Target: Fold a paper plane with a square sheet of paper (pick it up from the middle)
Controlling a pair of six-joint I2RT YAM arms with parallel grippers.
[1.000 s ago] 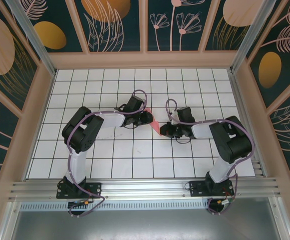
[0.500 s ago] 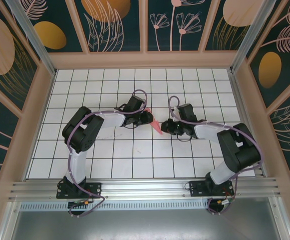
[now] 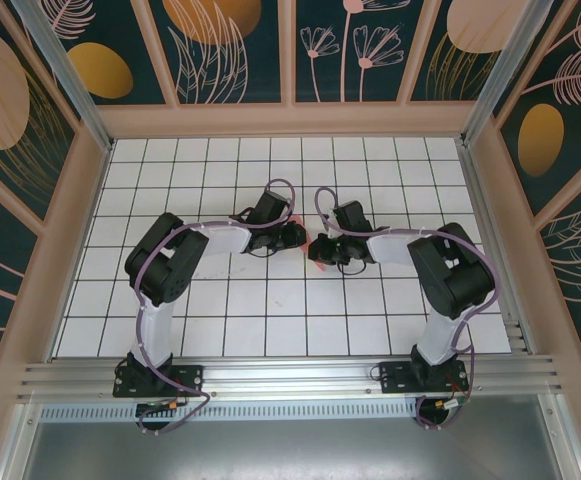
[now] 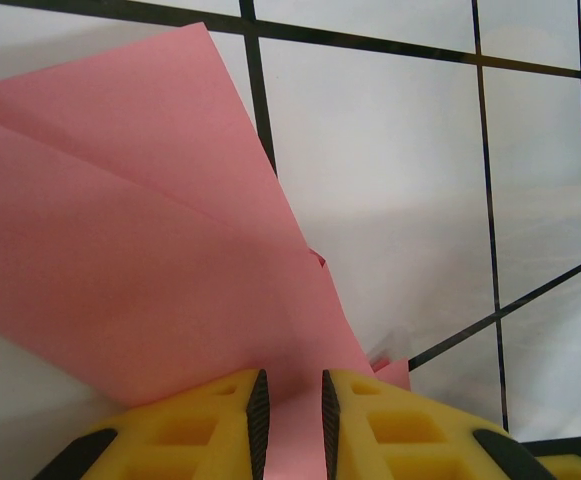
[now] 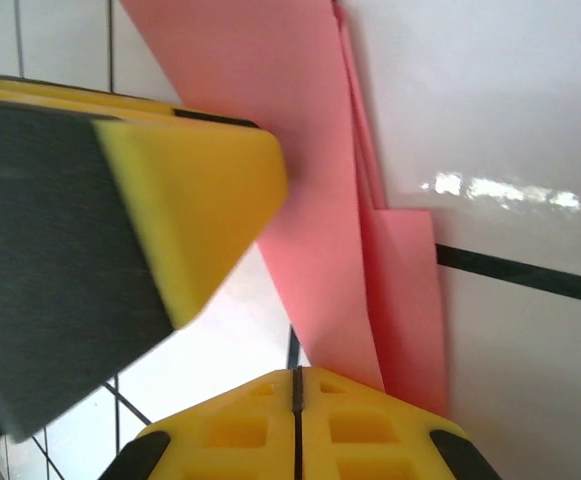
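Left gripper (image 3: 298, 237), top view: black two-finger tool at the end of the left arm, sitting mid-table on the white tiled table with black grid lines (image 3: 270, 320). Right gripper (image 3: 316, 250) sits just beside it, tips facing it, the two nearly touching. Jaw gap of either can't be read from up here. The paper between them is mostly covered by the black gripper bodies, too small to make out.

Left wrist view: left gripper (image 4: 290, 385) with yellow pads (image 4: 220, 420) at the bottom edge, jaws narrow, only a slim gap. The gap shows the thin salmon-pink folded paper plane (image 4: 150, 250) beneath the fingertips; the pads aren't pinched on it. Paper fans out up and to the left from the pads, with overlapping layers and a diagonal fold edge across it. A small pink corner pokes out right of the pads. White table (image 4: 400, 150) lies behind it, grid lines visible.

Right wrist view: right gripper (image 5: 295, 385) at the bottom, yellow pads pressed together, just a thin seam between them, nothing in that seam. Paper plane (image 5: 300, 150) runs as a long narrow pink strip from the top down to the fingertips, its lower end touching the right-hand pad; whether it goes under the tips can't be told. A second pink layer peeks out along its right edge. Left gripper's blurred yellow-and-black finger (image 5: 170, 190) is at left, close up, against the strip's left edge. White table (image 5: 500, 100) is on the right.
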